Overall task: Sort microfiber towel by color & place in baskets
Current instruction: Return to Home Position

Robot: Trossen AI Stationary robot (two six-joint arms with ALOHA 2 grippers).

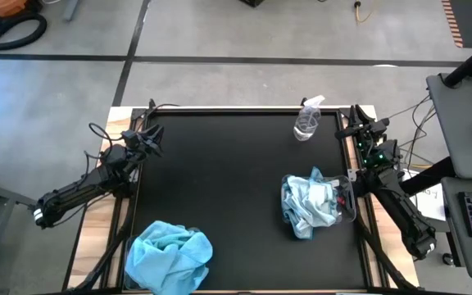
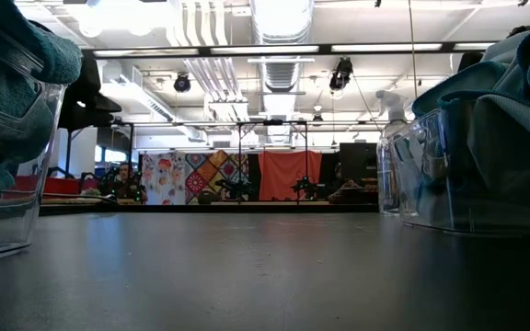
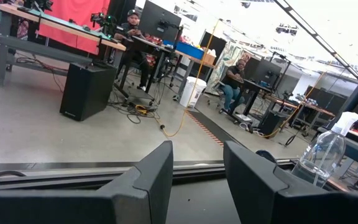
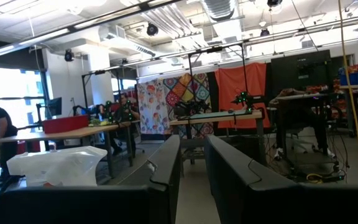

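Left gripper (image 1: 148, 131) at the table's (image 1: 236, 180) far-left edge, fingers slightly apart, turquoise towels (image 1: 169, 256) heaped in near-left basket (image 2: 12, 202) well apart, right gripper (image 1: 356, 123) far right, fingers likewise parted, pale towels (image 1: 308, 203) in right basket (image 1: 352, 205) beside its arm

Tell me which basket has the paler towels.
The right basket, nearest the spray bottle: its towels are whitish light blue, while the left basket holds bright turquoise towels.
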